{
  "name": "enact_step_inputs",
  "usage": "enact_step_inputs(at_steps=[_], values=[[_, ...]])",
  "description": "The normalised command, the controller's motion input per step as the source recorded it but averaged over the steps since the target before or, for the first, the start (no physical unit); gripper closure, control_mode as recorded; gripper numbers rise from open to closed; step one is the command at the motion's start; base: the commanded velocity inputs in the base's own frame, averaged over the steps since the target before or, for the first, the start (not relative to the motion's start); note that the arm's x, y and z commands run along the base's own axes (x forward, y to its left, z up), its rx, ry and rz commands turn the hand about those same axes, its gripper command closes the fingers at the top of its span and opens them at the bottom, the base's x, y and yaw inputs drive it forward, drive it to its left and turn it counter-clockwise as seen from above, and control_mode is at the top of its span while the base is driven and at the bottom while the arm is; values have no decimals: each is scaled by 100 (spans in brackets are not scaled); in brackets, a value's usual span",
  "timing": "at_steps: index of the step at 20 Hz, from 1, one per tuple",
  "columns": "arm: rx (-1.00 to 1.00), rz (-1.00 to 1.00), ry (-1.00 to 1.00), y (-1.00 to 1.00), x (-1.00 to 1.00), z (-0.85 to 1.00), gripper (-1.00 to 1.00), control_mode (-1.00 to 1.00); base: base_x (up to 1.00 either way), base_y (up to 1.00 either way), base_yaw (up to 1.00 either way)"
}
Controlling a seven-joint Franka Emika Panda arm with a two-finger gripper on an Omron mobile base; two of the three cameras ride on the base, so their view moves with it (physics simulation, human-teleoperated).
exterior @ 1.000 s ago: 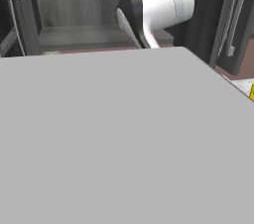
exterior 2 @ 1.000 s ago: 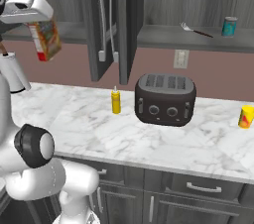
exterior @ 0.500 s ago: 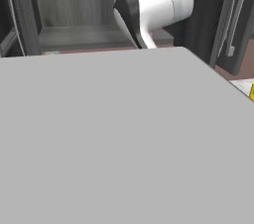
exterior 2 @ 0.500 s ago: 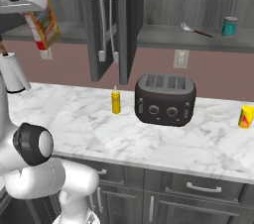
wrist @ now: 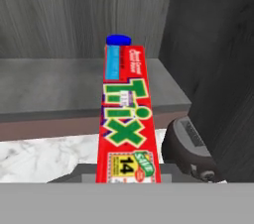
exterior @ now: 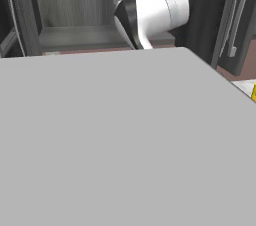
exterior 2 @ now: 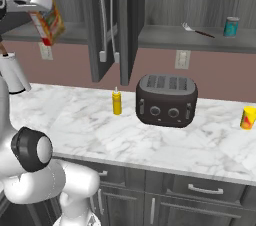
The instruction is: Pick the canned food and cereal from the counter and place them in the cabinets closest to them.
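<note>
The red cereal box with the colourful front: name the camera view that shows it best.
The hand view: the red cereal box runs up the middle, its narrow printed side legible, ahead of the dark grey cabinet shelf. The right base view shows it small and tilted at the upper left, under the white arm.

Pretty standard Franka look: the arm point(exterior 2: 47, 190) is glossy white with rounded, bulbous link shells, and the joints have dark charcoal caps, like that round black disc on the lower elbow. Smooth plastic-looking casing throughout.
</note>
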Motion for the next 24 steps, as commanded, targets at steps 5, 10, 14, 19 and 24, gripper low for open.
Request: enact_step_inputs(at_steps=[5,10,14,19,24], values=[[5,0,-4,6,33,1,100,-100,0,0,0],[6,2,0,14,41,4,100,-100,0,0,0],[5,5,0,11,36,6,100,-100,0,0,0],[1,8,0,1,16,3,100,-100,0,0,0],[0,9,0,0,8,0,100,-100,0,0,0]])
